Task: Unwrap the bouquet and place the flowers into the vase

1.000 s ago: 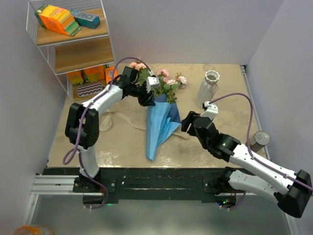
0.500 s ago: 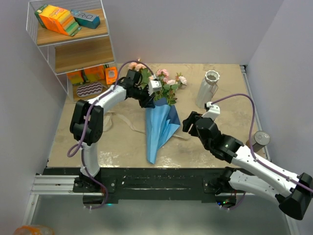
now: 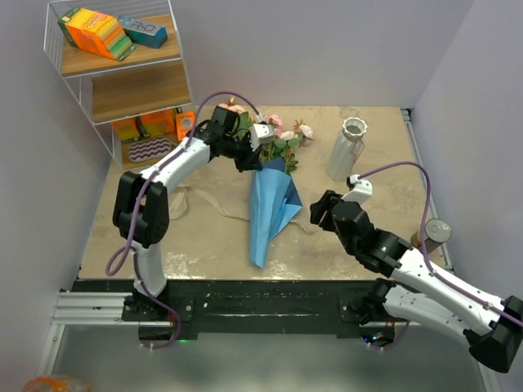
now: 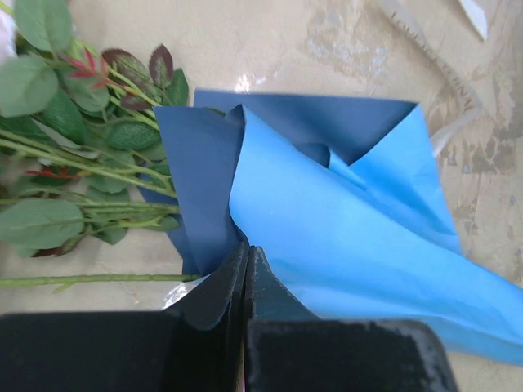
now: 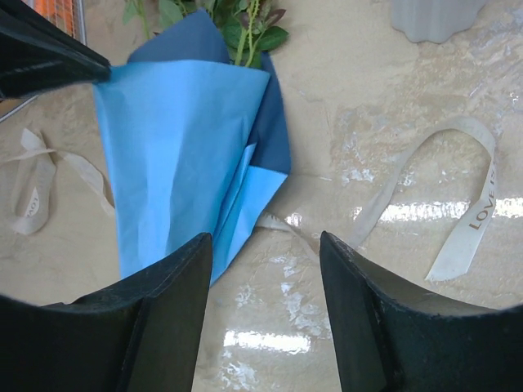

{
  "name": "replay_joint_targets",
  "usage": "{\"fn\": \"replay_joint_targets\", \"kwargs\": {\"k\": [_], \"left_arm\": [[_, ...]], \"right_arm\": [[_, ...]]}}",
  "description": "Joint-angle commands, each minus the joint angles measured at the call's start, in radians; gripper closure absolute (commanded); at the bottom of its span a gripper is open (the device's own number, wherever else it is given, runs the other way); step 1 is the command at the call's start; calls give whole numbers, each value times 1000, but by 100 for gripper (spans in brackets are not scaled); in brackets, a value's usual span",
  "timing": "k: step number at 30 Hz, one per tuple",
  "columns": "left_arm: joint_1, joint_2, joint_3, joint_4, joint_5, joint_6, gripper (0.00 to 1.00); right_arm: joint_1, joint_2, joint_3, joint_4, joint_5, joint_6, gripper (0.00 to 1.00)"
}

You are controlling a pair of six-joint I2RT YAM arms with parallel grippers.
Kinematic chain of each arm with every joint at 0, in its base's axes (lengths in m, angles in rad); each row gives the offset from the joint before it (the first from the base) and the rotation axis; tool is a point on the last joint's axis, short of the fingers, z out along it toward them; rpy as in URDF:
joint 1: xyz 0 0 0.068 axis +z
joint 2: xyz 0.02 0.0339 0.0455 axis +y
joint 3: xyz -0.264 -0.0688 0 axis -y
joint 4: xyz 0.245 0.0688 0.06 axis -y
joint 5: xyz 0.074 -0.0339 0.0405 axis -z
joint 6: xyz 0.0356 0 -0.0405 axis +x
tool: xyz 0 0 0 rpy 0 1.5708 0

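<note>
The bouquet's blue paper cone (image 3: pixel 270 208) lies on the table, loosened, its tip toward the near edge. The flowers (image 3: pixel 282 135), pink roses on green stems (image 4: pixel 82 155), stick out of its far end. My left gripper (image 3: pixel 249 159) is shut, its tips (image 4: pixel 247 249) pinching the upper edge of the blue paper (image 4: pixel 351 220). My right gripper (image 3: pixel 319 208) hovers open just right of the cone, with bare table between its fingers (image 5: pixel 265 245) and the paper (image 5: pixel 172 147) at its left finger. The white ribbed vase (image 3: pixel 346 149) stands upright at the back right.
The untied cream ribbon (image 3: pixel 200 200) trails on the table left of the cone, and another stretch of ribbon (image 5: pixel 470 188) loops to its right. A metal can (image 3: pixel 433 233) stands at the right edge. A wire shelf (image 3: pixel 122 73) with boxes fills the back left corner.
My left gripper has closed onto the paper's top edge and the cone has shifted slightly right. The right gripper drew back a little toward the near edge and narrowed somewhat.
</note>
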Motion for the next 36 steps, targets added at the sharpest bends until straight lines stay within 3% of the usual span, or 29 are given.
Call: {"fn": "replay_joint_targets", "kwargs": {"k": [1, 8, 11, 15, 19, 25, 29, 36], "left_arm": [[5, -148, 83, 6, 34, -55, 100], [5, -292, 42, -14, 131, -100, 100], [5, -344, 11, -19, 152, -109, 100], [9, -378, -30, -45, 145, -104, 100], [9, -396, 21, -71, 184, -139, 100], [8, -459, 54, 20, 188, -215, 100], [8, -459, 23, -106, 177, -125, 100], [8, -572, -75, -299, 192, 185, 100]], "right_arm": [[-1, -30, -5, 4, 28, 12, 42], [-1, -18, -35, 30, 24, 13, 41], [-1, 20, -49, 72, 5, 12, 31], [-1, 86, -43, 119, -4, -1, 27], [-1, 132, -29, 156, -13, -10, 25], [-1, 131, -22, 159, 2, -30, 25], [-2, 117, 3, 147, 21, -59, 25], [-2, 122, 102, 142, 42, -126, 23]]}}
